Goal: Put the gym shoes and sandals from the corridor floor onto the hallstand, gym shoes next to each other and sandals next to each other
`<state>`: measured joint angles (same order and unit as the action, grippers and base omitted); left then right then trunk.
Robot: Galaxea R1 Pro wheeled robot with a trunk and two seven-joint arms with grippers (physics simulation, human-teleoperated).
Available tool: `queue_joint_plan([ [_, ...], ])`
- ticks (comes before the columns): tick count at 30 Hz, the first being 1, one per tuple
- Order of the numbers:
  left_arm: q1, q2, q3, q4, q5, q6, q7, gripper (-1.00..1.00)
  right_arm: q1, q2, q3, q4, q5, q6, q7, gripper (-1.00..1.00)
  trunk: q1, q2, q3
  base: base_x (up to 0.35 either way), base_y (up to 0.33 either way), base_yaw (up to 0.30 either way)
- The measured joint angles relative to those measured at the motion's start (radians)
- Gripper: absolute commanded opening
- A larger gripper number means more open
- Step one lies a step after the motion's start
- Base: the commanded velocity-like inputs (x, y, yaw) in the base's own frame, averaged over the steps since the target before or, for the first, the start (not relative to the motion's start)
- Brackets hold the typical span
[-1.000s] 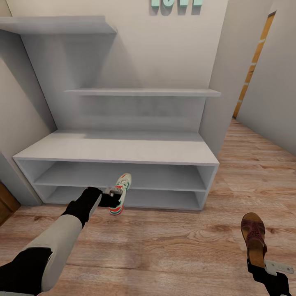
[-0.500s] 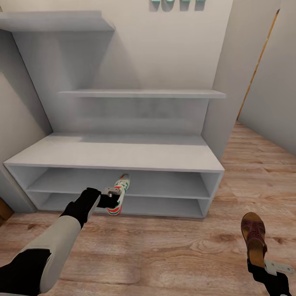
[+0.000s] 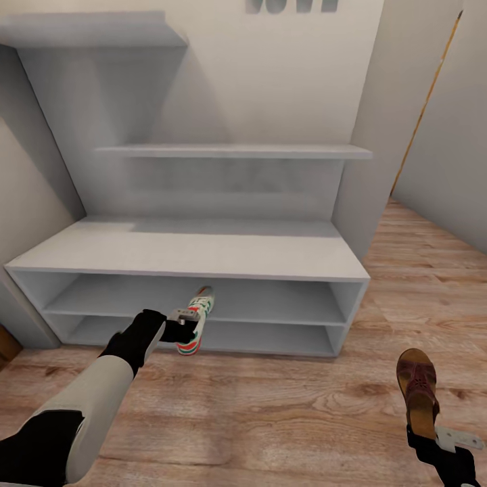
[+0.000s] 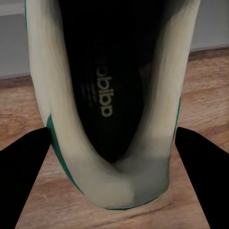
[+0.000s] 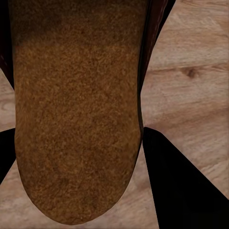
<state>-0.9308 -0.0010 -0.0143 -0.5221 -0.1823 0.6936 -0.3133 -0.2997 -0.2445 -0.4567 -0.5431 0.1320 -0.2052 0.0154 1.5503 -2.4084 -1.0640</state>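
My left gripper [image 3: 181, 331] is shut on the heel of a white gym shoe [image 3: 195, 320] with green stripes, held above the corridor floor [image 3: 270, 406] just in front of the hallstand [image 3: 196, 250], toe toward its shelves. The left wrist view looks into that gym shoe [image 4: 112, 95] between dark fingers [image 4: 24, 167]. At the lower right, my right gripper [image 3: 426, 439] is shut on the heel of a dark brown sandal [image 3: 418, 392] with a tan footbed. In the right wrist view the sandal's footbed [image 5: 76, 109] sits between the fingers [image 5: 181, 181].
The hallstand has a bare top, two open shelf levels [image 3: 203, 301] and floating wall shelves [image 3: 230, 151] above. White walls close in at left and right. A wood-framed door edge [image 3: 433, 88] stands at the far right, with plank floor running past it.
The camera has come slightly closer to the hallstand, which sits a little larger in view. Both grippers keep their shoes in the same pose.
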Motion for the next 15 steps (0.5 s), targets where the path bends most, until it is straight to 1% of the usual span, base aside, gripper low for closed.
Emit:
queue_joint_plan([
  [13, 0.0, 0.002, 0.004, -0.001, 0.003, 0.0, 0.001, -1.0, 0.0, 0.0, 0.0, -0.002, 0.0, 0.0, 0.0, -1.0, 0.05, -0.091, -0.041, 0.0, 0.0, 0.0],
  [15, 0.0, 0.002, 0.005, -0.001, 0.003, 0.0, 0.002, -1.0, 0.0, 0.0, 0.0, -0.002, 0.0, 0.0, 0.0, -1.0, 0.051, -0.092, -0.049, 0.0, 0.0, 0.0],
])
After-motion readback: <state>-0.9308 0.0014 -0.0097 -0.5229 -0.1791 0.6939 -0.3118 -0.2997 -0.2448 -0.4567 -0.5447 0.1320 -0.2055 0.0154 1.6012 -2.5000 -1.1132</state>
